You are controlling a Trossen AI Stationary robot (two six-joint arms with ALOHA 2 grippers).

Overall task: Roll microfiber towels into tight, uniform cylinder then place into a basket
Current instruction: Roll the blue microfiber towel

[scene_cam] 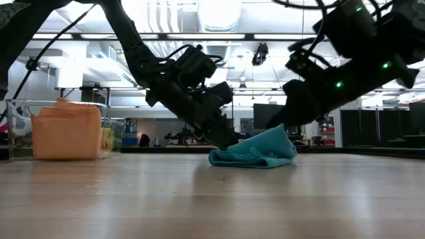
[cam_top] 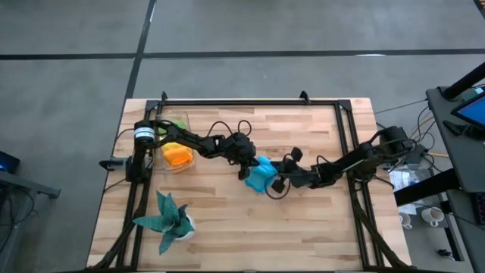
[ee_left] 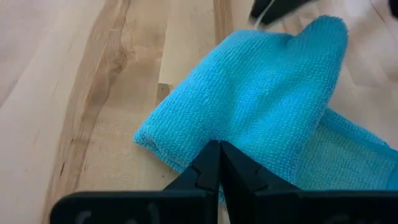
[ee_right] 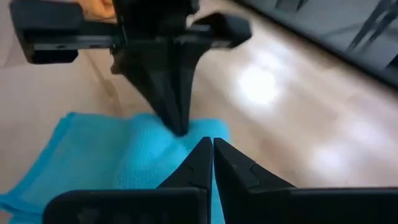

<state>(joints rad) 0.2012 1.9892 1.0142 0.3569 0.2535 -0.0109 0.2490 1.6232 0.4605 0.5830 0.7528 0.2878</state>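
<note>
The blue towel (cam_top: pixel 261 177) lay bunched up near the middle of the table (cam_top: pixel 318 227). The left gripper (cam_top: pixel 247 168) came at it from 10 o'clock, and its 2 fingers were pressed together with the tips on the towel's edge. The right gripper (cam_top: pixel 276 182) came from 3 o'clock with its fingers pressed together too, the tips down on the cloth (if any cloth was pinched, the pictures did not show it). The 2 grippers faced each other over the towel, their tips a little apart. The basket (cam_top: pixel 173 152) stood well apart at 9 o'clock, near the table's left edge. An orange towel (cam_top: pixel 178 155) sat inside it. A plant (cam_top: pixel 167 218) stood at 7 o'clock.
</note>
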